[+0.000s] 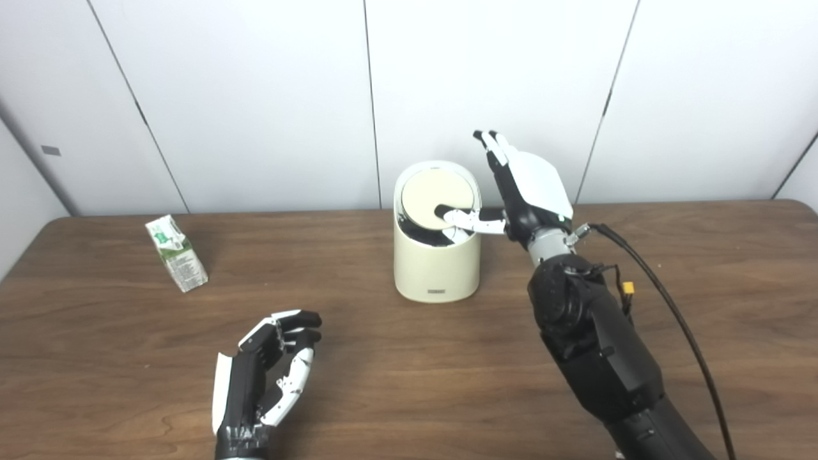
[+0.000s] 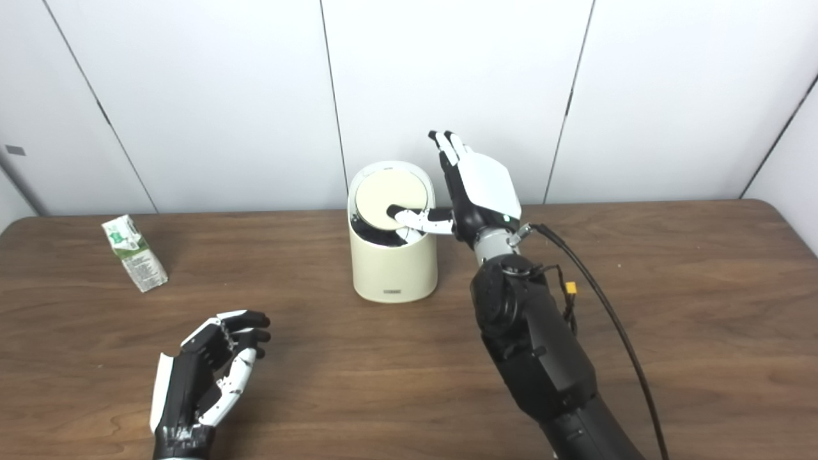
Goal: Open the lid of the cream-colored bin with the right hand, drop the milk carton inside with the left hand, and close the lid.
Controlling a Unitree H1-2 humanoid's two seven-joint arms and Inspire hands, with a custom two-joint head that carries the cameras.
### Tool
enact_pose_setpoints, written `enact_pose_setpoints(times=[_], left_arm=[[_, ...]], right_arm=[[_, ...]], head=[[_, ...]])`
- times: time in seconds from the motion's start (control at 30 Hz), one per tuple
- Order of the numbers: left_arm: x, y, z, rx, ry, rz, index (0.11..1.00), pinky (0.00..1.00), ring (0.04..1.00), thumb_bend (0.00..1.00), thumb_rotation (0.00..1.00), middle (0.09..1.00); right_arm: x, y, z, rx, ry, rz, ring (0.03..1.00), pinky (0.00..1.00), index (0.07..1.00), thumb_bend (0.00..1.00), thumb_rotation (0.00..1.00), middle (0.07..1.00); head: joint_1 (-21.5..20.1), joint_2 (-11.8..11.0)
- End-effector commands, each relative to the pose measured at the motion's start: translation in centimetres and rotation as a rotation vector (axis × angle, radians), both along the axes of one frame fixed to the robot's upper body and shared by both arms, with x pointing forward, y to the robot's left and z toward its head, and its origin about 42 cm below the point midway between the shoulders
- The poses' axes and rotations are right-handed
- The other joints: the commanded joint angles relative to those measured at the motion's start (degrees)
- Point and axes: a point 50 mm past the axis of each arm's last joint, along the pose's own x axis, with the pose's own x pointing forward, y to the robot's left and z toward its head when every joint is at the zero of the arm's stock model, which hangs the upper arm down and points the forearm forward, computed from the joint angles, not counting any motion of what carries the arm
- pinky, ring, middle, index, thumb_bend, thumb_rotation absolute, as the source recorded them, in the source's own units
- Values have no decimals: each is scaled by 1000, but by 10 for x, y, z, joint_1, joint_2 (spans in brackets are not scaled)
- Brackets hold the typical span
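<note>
Right hand (image 1: 521,191): raised beside cream-colored bin (image 1: 436,265), fingers spread upward, thumb pressing on lid (image 1: 438,199), which is tilted with a dark gap at its front. Left hand (image 1: 265,377): over wooden table (image 1: 409,358), near front edge, loosely curled, empty. Milk carton (image 1: 176,253): upright, far left, well apart from bin.

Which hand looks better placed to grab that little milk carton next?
The left hand: it is empty, fingers apart, on the milk carton's side. The right hand is busy, its thumb on the bin's tilted lid.
</note>
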Motion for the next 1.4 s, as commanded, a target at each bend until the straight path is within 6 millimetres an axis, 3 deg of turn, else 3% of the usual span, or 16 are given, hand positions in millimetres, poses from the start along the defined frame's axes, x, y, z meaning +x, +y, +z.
enact_pose_setpoints(times=[0.0, 0.13, 0.4, 0.57, 0.67, 0.73, 0.8, 0.9, 0.97, 1.03, 1.23, 1.37], left_arm=[[2, -3, 0, 5, -27, -3, 652, 505, 594, 275, 352, 645], [1, -3, 1, 3, -19, -5, 652, 505, 593, 274, 356, 644], [0, 1, 2, 10, -17, -7, 656, 504, 596, 274, 349, 648], [0, 3, 3, 8, -19, -8, 657, 508, 598, 269, 333, 651], [-1, 4, 3, 3, -16, -7, 654, 509, 597, 274, 329, 649], [-1, 5, 3, 0, -16, -6, 654, 511, 596, 281, 333, 649], [-1, 6, 3, 1, -15, -5, 653, 512, 595, 285, 338, 648], [-2, 7, 4, -11, -12, -6, 654, 513, 597, 286, 331, 648], [-2, 8, 5, -10, -12, -7, 656, 516, 600, 282, 328, 651], [-2, 8, 5, -6, -15, -7, 655, 516, 599, 281, 328, 649], [-5, 10, 0, 8, -9, -3, 657, 511, 599, 277, 358, 652], [-15, 16, 8, -39, -34, 25, 667, 523, 607, 322, 316, 659]], right_arm=[[-4, 2, 21, 104, -59, 37, 977, 931, 970, 865, 746, 1000], [-32, -11, 13, 258, -40, 44, 947, 830, 971, 801, 808, 987], [-101, -35, -28, 352, -61, 138, 979, 896, 983, 735, 845, 999], [-137, -46, -52, 403, -138, 122, 926, 835, 942, 513, 834, 953], [-155, -50, -62, 435, -205, 78, 841, 732, 850, 321, 716, 865], [-165, -53, -68, 448, -220, 43, 781, 660, 795, 220, 550, 805], [-172, -56, -73, 458, -231, 15, 745, 624, 762, 189, 395, 770], [-180, -61, -82, 466, -238, -13, 704, 577, 723, 209, 302, 733], [-183, -63, -87, 482, -233, -28, 628, 484, 685, 250, 263, 701], [-182, -63, -88, 487, -232, -32, 597, 446, 672, 258, 253, 685], [-179, -65, -94, 493, -238, -40, 652, 515, 678, 258, 310, 691], [-181, -68, -97, 498, -220, -56, 633, 490, 678, 261, 310, 692]], head=[[3, 0], [1, 4], [3, 4], [2, 6], [3, 8], [2, 8], [4, 7], [8, 10], [7, 10], [7, 9], [14, -8], [17, -8]])
